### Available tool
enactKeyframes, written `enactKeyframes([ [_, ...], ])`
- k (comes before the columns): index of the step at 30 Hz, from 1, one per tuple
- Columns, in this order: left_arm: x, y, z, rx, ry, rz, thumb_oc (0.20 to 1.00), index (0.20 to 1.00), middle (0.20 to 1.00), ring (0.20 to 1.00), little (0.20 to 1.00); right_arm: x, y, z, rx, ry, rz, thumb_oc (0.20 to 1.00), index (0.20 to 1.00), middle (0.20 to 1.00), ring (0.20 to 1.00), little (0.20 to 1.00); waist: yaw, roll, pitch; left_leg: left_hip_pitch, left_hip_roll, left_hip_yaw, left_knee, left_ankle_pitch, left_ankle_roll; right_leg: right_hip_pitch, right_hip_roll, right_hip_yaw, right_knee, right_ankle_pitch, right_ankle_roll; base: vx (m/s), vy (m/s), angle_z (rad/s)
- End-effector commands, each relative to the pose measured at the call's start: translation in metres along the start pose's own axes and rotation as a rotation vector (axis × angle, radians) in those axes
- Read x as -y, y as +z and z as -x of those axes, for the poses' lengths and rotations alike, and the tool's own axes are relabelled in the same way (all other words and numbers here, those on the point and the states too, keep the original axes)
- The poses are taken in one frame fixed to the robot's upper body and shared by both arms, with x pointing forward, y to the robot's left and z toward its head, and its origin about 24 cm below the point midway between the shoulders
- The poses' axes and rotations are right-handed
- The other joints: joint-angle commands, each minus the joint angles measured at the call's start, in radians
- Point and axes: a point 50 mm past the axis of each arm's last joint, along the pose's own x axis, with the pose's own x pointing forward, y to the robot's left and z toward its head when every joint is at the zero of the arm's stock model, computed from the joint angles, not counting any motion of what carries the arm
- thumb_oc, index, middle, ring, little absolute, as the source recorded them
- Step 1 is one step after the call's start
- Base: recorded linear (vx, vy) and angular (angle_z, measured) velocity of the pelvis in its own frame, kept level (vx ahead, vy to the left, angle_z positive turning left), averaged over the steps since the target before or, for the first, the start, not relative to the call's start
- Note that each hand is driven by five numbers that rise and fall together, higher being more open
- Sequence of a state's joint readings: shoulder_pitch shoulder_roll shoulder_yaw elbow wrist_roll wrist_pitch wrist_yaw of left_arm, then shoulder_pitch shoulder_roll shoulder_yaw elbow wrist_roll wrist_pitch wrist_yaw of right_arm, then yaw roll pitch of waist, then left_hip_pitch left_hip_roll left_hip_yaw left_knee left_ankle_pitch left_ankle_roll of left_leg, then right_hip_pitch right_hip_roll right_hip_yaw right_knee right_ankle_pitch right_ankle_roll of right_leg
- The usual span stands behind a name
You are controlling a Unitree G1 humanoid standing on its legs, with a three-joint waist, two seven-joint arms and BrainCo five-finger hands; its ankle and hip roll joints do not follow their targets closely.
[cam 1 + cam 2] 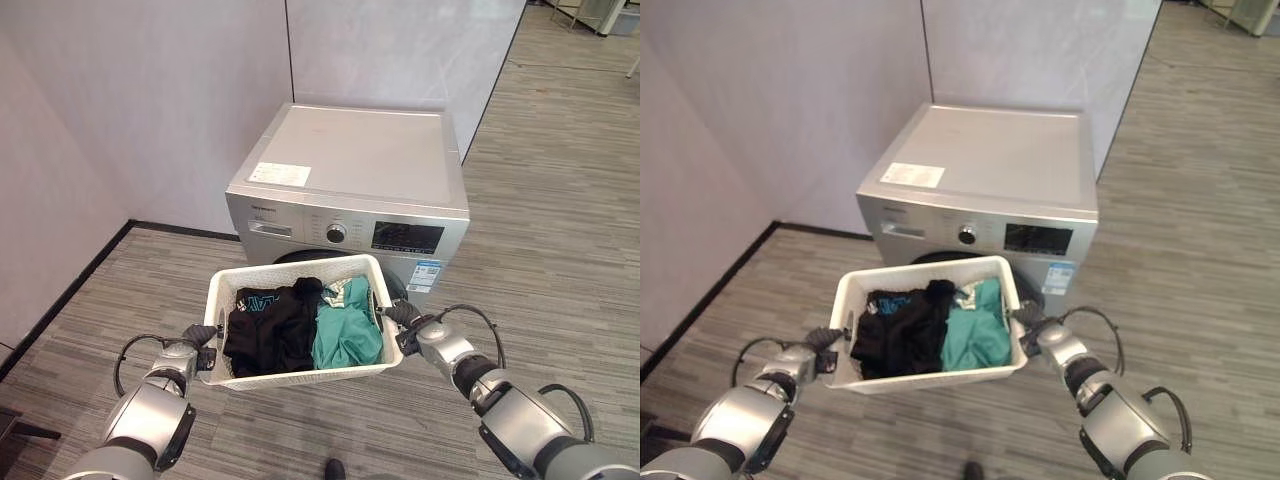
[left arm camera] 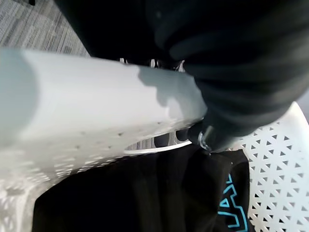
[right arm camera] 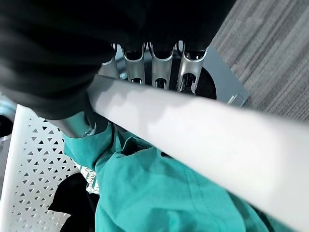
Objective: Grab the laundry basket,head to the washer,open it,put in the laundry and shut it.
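So there we were, standing right in front of the washer point(image 1: 350, 190) with the laundry basket point(image 1: 296, 378) held up between both hands. Going from the left: our left hand point(image 1: 199, 338) was at the basket's left end, and in the left wrist view its fingers point(image 2: 166, 63) were tucked under the white rim with the thumb point(image 2: 212, 137) coming over the top on the inside, so it was clamped around that rim. Just past it in the basket sat the black clothes point(image 1: 270, 325), one piece with a bit of blue print on it, piled on the left side. Right beside them, touching, was the teal garment point(image 1: 346, 325) filling the right side. Then our right hand point(image 1: 404, 320) was at the basket's right end, and the right wrist view showed the same deal: fingers point(image 3: 161, 65) curled under the rim, thumb point(image 3: 79, 125) hooked over it next to the teal cloth. The basket sat a little tilted, with its far edge just in front of the washer's front panel, covering most of the round door point(image 1: 300, 257). The washer was silver, backed up against a pale wall point(image 1: 150, 100), with grey striped floor point(image 1: 560, 230) all around us.
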State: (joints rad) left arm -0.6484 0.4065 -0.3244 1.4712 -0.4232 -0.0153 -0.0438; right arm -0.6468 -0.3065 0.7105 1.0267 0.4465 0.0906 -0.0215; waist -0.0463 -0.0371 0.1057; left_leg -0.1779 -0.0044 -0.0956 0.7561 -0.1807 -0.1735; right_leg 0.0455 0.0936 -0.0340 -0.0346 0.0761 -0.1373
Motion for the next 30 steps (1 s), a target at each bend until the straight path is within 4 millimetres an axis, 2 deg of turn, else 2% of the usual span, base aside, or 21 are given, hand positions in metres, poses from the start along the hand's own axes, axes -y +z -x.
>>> enactKeyframes([
  [1,-0.019,0.025,0.002,0.067,0.064,0.048,0.200,0.200,0.200,0.200,0.200,-0.029,0.103,0.013,0.456,0.211,-0.174,0.200,0.200,0.200,0.200,0.200,0.021,-0.001,0.019,0.079,0.074,0.129,-0.579,0.181,0.122,-0.014,-0.084,0.006,0.028,-0.091,0.202,0.06,0.112,0.17],
  [2,-0.023,0.028,0.002,0.080,0.080,0.046,0.200,0.200,0.200,0.200,0.200,-0.036,0.111,0.019,0.506,0.254,-0.138,0.200,0.200,0.200,0.200,0.200,0.026,0.002,0.029,0.066,0.085,0.121,-0.624,0.222,0.113,-0.008,-0.081,0.009,0.036,-0.099,0.205,0.04,0.090,0.16],
  [3,-0.023,0.028,0.002,0.080,0.080,0.046,0.200,0.200,0.200,0.200,0.200,-0.036,0.111,0.019,0.506,0.254,-0.138,0.200,0.200,0.200,0.200,0.200,0.026,0.002,0.030,0.069,0.084,0.121,-0.626,0.223,0.113,-0.006,-0.082,0.009,0.036,-0.100,0.205,0.03,0.055,0.07],
  [4,-0.032,0.021,0.003,0.066,0.101,0.059,0.200,0.200,0.200,0.200,0.200,-0.042,0.116,0.024,0.535,0.297,-0.103,0.200,0.200,0.200,0.200,0.200,0.033,0.004,0.031,0.093,0.066,0.097,-0.608,0.190,0.117,-0.011,-0.087,0.018,0.064,-0.108,0.209,0.04,0.067,0.01],
  [5,-0.038,0.013,0.004,0.048,0.107,0.047,0.200,0.200,0.200,0.200,0.200,-0.049,0.118,0.028,0.561,0.339,-0.126,0.200,0.200,0.200,0.200,0.200,0.036,0.007,0.032,0.104,0.053,0.074,-0.626,0.195,0.123,-0.012,-0.086,0.019,0.066,-0.110,0.212,0.10,0.142,-0.33],
  [6,-0.039,0.006,0.005,0.027,0.093,0.027,0.200,0.200,0.200,0.200,0.200,-0.072,0.126,0.037,0.610,0.440,-0.137,0.200,0.200,0.200,0.200,0.200,0.051,0.010,0.016,0.144,0.036,0.054,-0.691,0.190,0.130,-0.011,-0.093,0.024,0.062,-0.108,0.215,0.13,0.153,-0.45],
  [7,-0.040,0.002,0.005,0.018,0.090,0.012,0.200,0.200,0.200,0.200,0.200,-0.081,0.128,0.041,0.623,0.479,-0.118,0.200,0.200,0.200,0.200,0.200,0.060,0.013,0.007,0.166,0.029,0.047,-0.710,0.187,0.134,-0.006,-0.098,0.024,0.055,-0.107,0.217,0.10,0.114,-0.43],
  [8,-0.040,0.002,0.005,0.018,0.090,0.012,0.200,0.200,0.200,0.200,0.200,-0.081,0.128,0.041,0.623,0.479,-0.118,0.200,0.200,0.200,0.200,0.200,0.060,0.013,0.008,0.168,0.029,0.047,-0.711,0.187,0.134,-0.004,-0.098,0.024,0.055,-0.107,0.217,0.07,0.088,-0.10],
  [10,-0.048,-0.009,0.007,-0.007,0.099,-0.014,0.200,0.200,0.200,0.200,0.200,-0.097,0.135,0.052,0.670,0.565,-0.067,0.200,0.200,0.200,0.200,0.200,0.081,0.023,-0.010,0.197,0.016,0.035,-0.740,0.183,0.144,0.011,-0.115,0.022,0.037,-0.105,0.224,0.08,0.134,0.12],
  [15,-0.051,-0.014,0.008,-0.015,0.105,-0.017,0.200,0.200,0.200,0.200,0.200,-0.112,0.142,0.056,0.685,0.606,-0.050,0.200,0.200,0.200,0.200,0.200,0.110,0.028,-0.025,0.217,0.009,0.026,-0.782,0.188,0.154,0.021,-0.127,0.016,0.016,-0.099,0.232,0.04,0.083,0.19],
  [18,-0.056,-0.008,0.008,0.002,0.127,-0.025,0.200,0.200,0.200,0.200,0.200,-0.130,0.158,0.054,0.690,0.601,0.016,0.200,0.200,0.200,0.200,0.200,0.150,0.026,-0.041,0.230,0.003,0.006,-0.816,0.196,0.163,0.026,-0.136,-0.001,-0.004,-0.088,0.241,0.04,0.056,0.21],
  [21,-0.060,-0.005,0.009,0.011,0.138,-0.025,0.200,0.200,0.200,0.200,0.200,-0.134,0.164,0.052,0.680,0.589,0.034,0.200,0.200,0.200,0.200,0.200,0.163,0.025,-0.047,0.229,0.002,0.002,-0.818,0.195,0.166,0.027,-0.139,-0.005,-0.008,-0.086,0.243,0.02,0.015,0.14],
  [22,-0.066,-0.001,0.010,0.017,0.155,-0.028,0.200,0.200,0.200,0.200,0.200,-0.138,0.174,0.052,0.682,0.587,0.067,0.200,0.200,0.200,0.200,0.200,0.175,0.022,-0.053,0.231,0.001,-0.001,-0.821,0.194,0.167,0.029,-0.139,-0.009,-0.013,-0.086,0.242,0.04,0.011,0.16],
  [24,-0.069,0.000,0.011,0.017,0.167,-0.033,0.200,0.200,0.200,0.200,0.200,-0.139,0.179,0.052,0.683,0.580,0.080,0.200,0.200,0.200,0.200,0.200,0.180,0.021,-0.056,0.232,0.001,-0.003,-0.823,0.194,0.166,0.031,-0.138,-0.012,-0.014,-0.087,0.242,0.03,-0.001,0.11],
  [27,-0.090,0.019,0.016,0.054,0.230,-0.058,0.200,0.200,0.200,0.200,0.200,-0.139,0.201,0.056,0.711,0.567,0.091,0.200,0.200,0.200,0.200,0.200,0.195,0.016,-0.063,0.229,0.001,-0.014,-0.822,0.194,0.165,0.037,-0.138,-0.029,-0.016,-0.091,0.239,0.03,-0.017,0.09],
  [28,-0.090,0.019,0.016,0.054,0.230,-0.058,0.200,0.200,0.200,0.200,0.200,-0.139,0.201,0.056,0.711,0.567,0.091,0.200,0.200,0.200,0.200,0.200,0.195,0.016,-0.063,0.229,0.001,-0.014,-0.822,0.194,0.165,0.037,-0.138,-0.029,-0.016,-0.091,0.239,0.02,-0.014,0.17],
  [30,-0.099,0.040,0.020,0.100,0.259,-0.085,0.200,0.200,0.200,0.200,0.200,-0.133,0.215,0.058,0.734,0.537,0.105,0.200,0.200,0.200,0.200,0.200,0.201,0.016,-0.068,0.227,0.001,-0.020,-0.820,0.193,0.164,0.036,-0.138,-0.034,-0.014,-0.093,0.239,0.03,-0.013,0.14],
])
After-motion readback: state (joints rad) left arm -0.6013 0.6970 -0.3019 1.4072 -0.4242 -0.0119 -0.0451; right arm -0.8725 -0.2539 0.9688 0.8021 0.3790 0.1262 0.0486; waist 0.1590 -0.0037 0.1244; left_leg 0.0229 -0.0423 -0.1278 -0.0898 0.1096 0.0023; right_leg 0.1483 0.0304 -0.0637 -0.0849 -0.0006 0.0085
